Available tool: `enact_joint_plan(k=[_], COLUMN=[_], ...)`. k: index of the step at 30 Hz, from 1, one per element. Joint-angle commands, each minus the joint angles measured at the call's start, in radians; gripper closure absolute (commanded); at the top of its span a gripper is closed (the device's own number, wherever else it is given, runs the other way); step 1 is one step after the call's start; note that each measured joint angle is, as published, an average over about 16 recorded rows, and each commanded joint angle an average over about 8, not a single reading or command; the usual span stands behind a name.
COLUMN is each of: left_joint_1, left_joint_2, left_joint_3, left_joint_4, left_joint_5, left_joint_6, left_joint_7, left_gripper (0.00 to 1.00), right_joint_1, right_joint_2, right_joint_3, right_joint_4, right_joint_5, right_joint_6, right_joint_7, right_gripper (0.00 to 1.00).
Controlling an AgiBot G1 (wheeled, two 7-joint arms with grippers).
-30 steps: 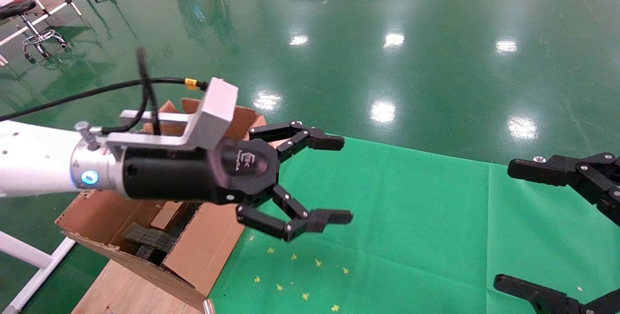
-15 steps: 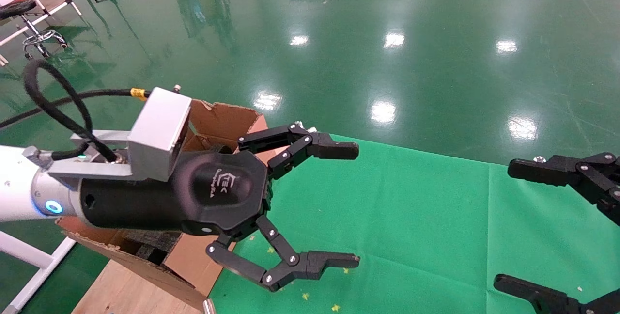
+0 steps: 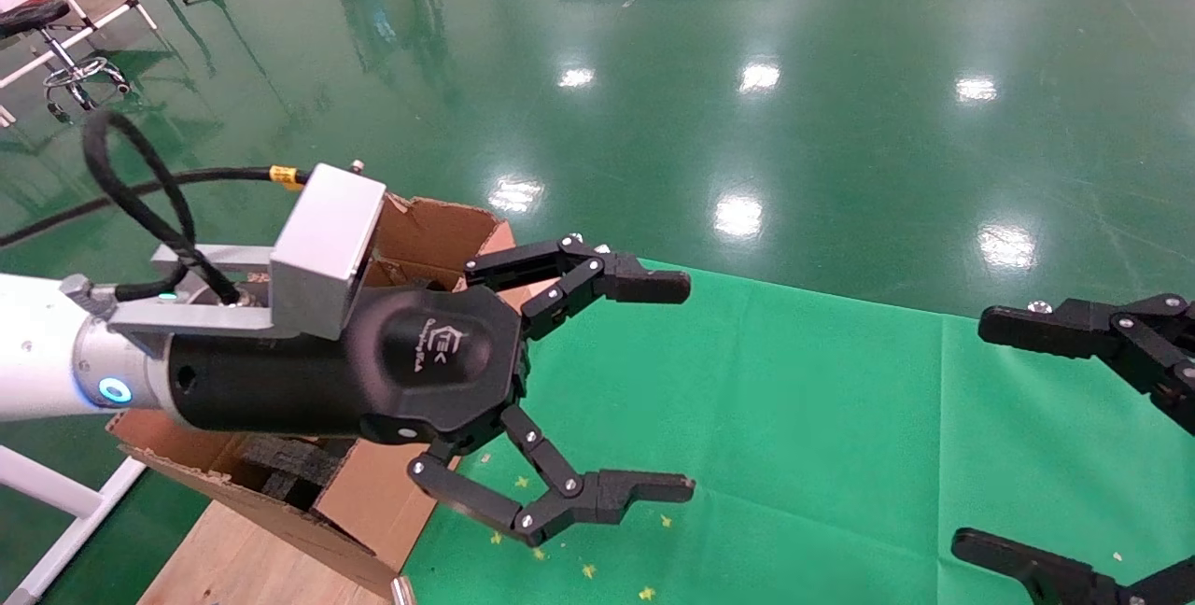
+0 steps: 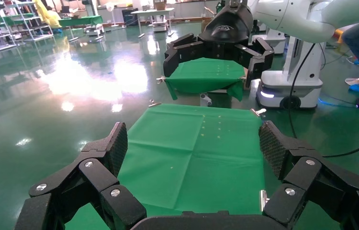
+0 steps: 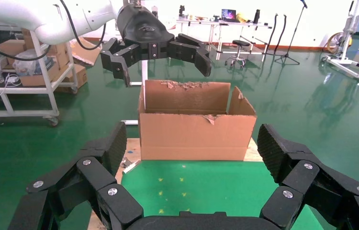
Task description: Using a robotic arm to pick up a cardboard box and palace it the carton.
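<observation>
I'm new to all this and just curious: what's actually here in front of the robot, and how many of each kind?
Grippers: 2, left gripper open above the carton's edge, right gripper open, parked at the right.
Carton: 1, flaps up.
Green cloth: 1.
Total: 4. No small cardboard box shows on the cloth.

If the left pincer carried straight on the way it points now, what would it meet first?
Probably the right pincer, which faces it across the green cloth. The open left pincer has nothing nearer in its line, though depth is hard to judge.
</observation>
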Motion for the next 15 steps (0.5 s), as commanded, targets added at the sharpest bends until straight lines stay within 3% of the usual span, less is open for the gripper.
enact_joint_plan(k=[1, 15], left_joint_1=[-0.002, -0.008], left_joint_2=[0.000, -0.001], left_joint_3=[0.003, 0.011], left_joint_4=[0.002, 0.007], left_joint_5=[0.002, 0.006], left_joint_6=[-0.001, -0.003], left_joint_7=[-0.001, -0.002], left_gripper=[0.00, 0.00], right_joint_1=[0.000, 0.000], right_joint_2=[0.000, 0.000], right_joint_3=[0.000, 0.000], right_joint_4=[0.000, 0.000], right_joint_5=[0.000, 0.000], right_joint_6=[0.000, 0.000], right_joint_7=[0.000, 0.000], right_gripper=[0.00, 0.00])
